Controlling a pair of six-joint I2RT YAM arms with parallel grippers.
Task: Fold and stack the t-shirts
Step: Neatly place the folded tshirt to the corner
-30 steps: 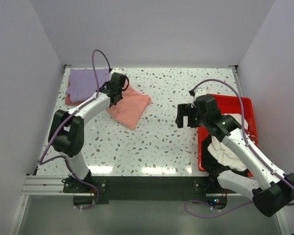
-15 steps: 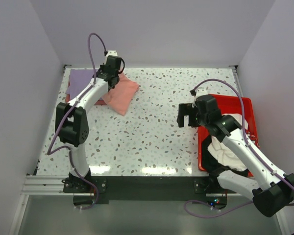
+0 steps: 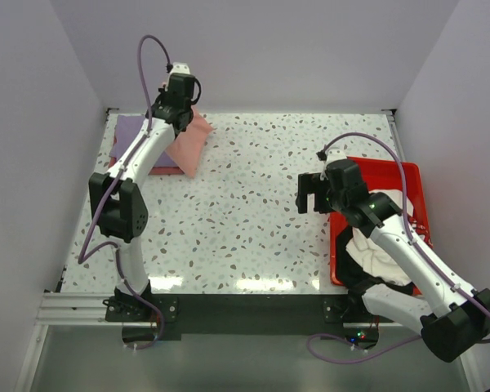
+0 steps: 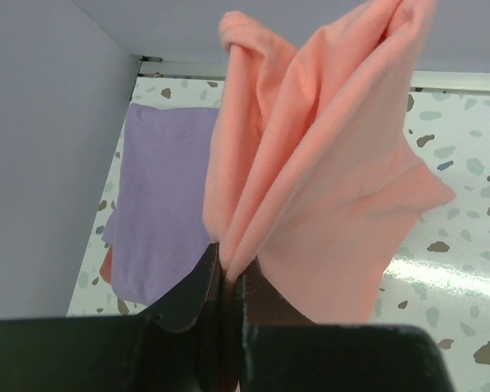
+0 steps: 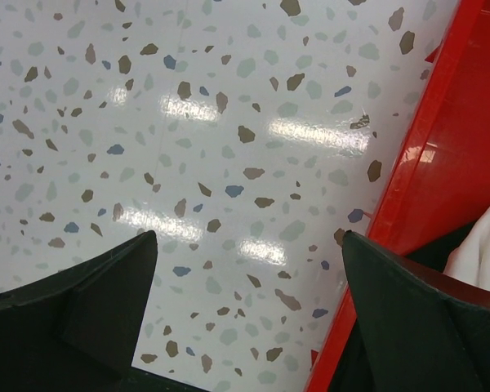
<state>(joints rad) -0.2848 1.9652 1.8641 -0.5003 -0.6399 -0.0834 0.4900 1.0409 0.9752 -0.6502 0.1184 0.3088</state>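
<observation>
My left gripper is raised over the table's back left and is shut on the salmon-pink t-shirt. The shirt hangs from it in folds, its lower edge touching the table. In the left wrist view the fingers pinch a bunched fold of that salmon-pink t-shirt. The lavender-purple t-shirt lies flat in the back left corner, with a pink edge showing under it. My right gripper hovers open over bare table beside the tray, nothing between its jaws. A white t-shirt lies crumpled in the tray.
The red plastic tray stands at the right edge, under my right arm; its rim runs close past the right finger. White walls close in the left, back and right sides. The speckled tabletop lies between the arms.
My left gripper has lifted the salmon-pink t-shirt off the table and carried it back and left, toward the lavender-purple one. The right arm has not moved.
</observation>
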